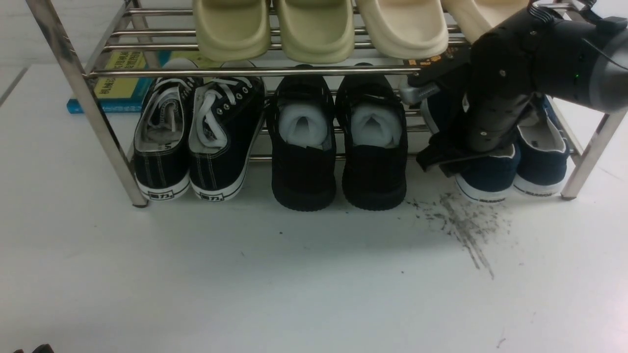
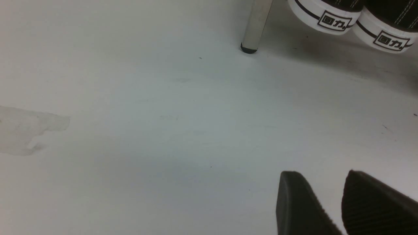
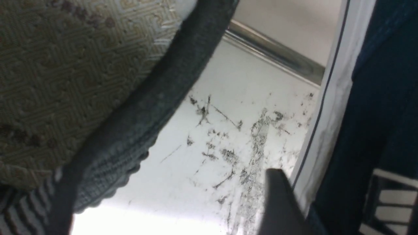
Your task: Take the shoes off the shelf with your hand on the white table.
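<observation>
White table [image 1: 294, 274] runs wide and bare in front of the shelf [image 1: 255, 72], with grey scuffs [image 1: 466, 230] just short of the right gripper [image 1: 441, 161]. That gripper is pushed under the front bar [image 1: 343, 71] into the low tier, down at the navy shoes [image 1: 490, 176], which sit at the shelf's end with their heels over the front edge. Room is tight: the black pair [image 1: 338, 147] is close on one side of the gripper, a shelf leg [image 1: 588, 157] lies beyond the shoes on the other, and slippers [image 1: 319, 29] sit overhead. The arm covers part of the left navy shoe. In the right wrist view, one finger [image 3: 277, 202] shows beside a white sole; the other is cut off, so I cannot tell whether the shoe is gripped. The left gripper [image 2: 333, 205] hangs over bare table, well apart, its fingers parted and empty, with sneakers [image 2: 326, 16] beyond it.
</observation>
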